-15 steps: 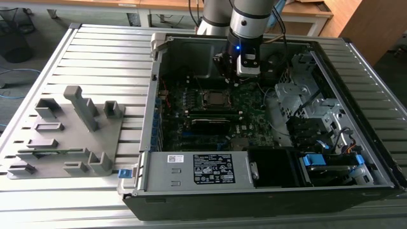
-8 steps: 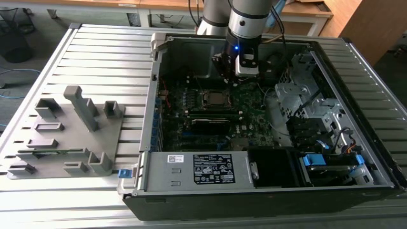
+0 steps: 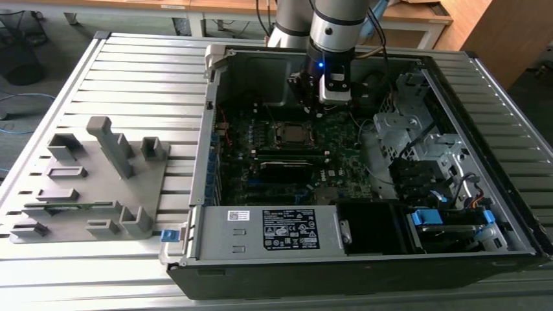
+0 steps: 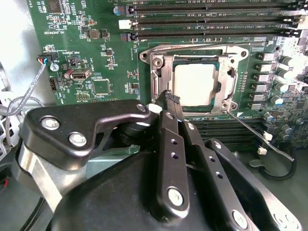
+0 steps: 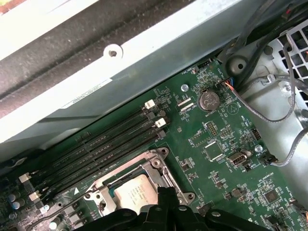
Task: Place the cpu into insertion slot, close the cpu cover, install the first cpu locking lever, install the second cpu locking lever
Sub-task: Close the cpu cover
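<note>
Progress looks about halfway: one cpu sits in the one insertion slot just ahead of the claw, and the one cpu cover lies shut over it. The claw is clenched on nothing, its tips at the cover's near corner. One thin lever rod (unlatched, I judge) angles out free beside the claw; a second I cannot make out.

Green motherboard, dull silver-grey cpu, silver cpu cover, black gripper, black memory slots, pale grey ribbed table, grey fixture
</note>
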